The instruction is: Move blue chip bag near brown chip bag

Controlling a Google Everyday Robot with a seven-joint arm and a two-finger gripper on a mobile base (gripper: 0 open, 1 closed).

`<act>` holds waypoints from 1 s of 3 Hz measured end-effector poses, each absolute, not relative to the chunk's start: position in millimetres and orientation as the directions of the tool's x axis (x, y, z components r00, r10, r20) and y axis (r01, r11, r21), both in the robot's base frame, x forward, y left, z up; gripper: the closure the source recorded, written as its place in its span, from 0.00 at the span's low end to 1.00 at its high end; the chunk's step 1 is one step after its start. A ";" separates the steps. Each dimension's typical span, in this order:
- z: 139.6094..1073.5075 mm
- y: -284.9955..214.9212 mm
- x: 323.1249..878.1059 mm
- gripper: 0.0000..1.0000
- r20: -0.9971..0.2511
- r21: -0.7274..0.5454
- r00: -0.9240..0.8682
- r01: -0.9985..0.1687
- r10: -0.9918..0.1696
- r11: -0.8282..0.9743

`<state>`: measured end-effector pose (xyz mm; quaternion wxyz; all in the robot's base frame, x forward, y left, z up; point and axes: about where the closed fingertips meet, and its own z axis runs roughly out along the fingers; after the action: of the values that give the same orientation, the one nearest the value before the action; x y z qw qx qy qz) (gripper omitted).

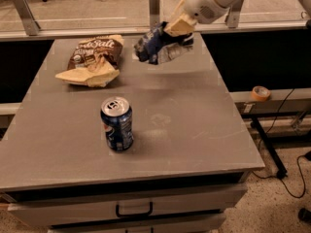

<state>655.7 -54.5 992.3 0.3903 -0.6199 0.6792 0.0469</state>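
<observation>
Blue chip bag (pixel 153 47) hangs above the far side of the desk (pixel 194 130), near the brown chip bag (pixel 92 57). It looks light, soft and slippery, best pinched at an edge. My gripper (pixel 176 27) is closed on its upper right edge.

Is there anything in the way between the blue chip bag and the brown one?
No, nothing visible. The gripper holds the blue chip bag in the air just right of the brown chip bag, with only bare table between them. The soda can stands nearer the front, off that path.
</observation>
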 end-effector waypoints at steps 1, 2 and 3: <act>999.1 -25.5 673.4 0.82 -0.585 -0.452 0.127 -0.871 -0.801 0.192; 996.9 -3.6 690.4 0.59 -0.630 -0.455 0.180 -0.874 -0.755 0.172; 978.9 13.8 700.8 0.36 -0.671 -0.425 0.194 -0.891 -0.716 0.158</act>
<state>700.8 13.8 978.9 0.4313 -0.6410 0.6267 0.1019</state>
